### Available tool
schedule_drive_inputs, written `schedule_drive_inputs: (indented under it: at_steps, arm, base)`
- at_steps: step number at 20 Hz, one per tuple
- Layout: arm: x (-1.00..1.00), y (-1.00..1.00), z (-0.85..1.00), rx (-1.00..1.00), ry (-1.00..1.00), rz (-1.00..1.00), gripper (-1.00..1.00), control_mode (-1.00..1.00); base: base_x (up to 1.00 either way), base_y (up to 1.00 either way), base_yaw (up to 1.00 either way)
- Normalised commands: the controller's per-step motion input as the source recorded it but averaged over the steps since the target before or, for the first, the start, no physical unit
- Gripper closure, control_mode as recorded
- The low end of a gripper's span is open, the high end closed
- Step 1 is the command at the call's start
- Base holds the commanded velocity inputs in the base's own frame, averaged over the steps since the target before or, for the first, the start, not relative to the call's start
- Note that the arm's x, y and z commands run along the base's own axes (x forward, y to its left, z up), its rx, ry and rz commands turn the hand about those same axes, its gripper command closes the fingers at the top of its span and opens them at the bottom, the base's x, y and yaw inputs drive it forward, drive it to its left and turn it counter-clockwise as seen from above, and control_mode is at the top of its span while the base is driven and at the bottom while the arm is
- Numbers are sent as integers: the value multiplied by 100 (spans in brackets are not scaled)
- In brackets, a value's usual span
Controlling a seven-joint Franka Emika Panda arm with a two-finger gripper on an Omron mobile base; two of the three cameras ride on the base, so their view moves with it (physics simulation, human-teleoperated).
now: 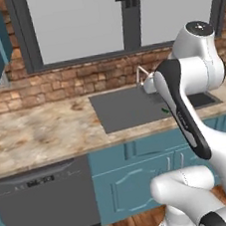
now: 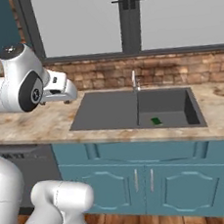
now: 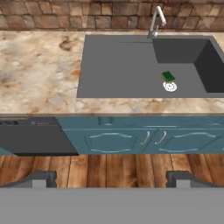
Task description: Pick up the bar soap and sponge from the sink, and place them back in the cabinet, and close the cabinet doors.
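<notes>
Gripper (image 3: 111,179) raised, spread wide, empty, facing sink (image 3: 118,65); sponge (image 3: 168,77) in basin beside drain (image 3: 170,86).

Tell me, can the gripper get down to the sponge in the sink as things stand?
Probably yes. The sponge lies uncovered on the sink basin floor beside the drain, nothing over it. The gripper is open but far back, so it must travel forward and down.

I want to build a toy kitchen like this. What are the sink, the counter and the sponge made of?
The sink looks like matte dark grey stone or composite: no shine. The counter looks like polished marble, beige with brown veins. The sponge seems soft foam, with a green scrub face over a yellow layer.
</notes>
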Motion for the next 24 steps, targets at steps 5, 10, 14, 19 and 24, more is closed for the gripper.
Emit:
schedule_drive_inputs:
  at_steps: [5,10,14,19,24]
  arm:
    - [0,0,0,0,0,0,-100,100]
    - [0,0,0,0,0,0,-100,100]
    - [0,0,0,0,0,0,-100,100]
    - [0,0,0,0,0,0,-100,100]
    - [0,0,0,0,0,0,-100,100]
  base:
    - [16,-67,0]
    - [42,-53,0]
    - [62,-46,0]
    - [53,-49,0]
    - [35,-48,0]
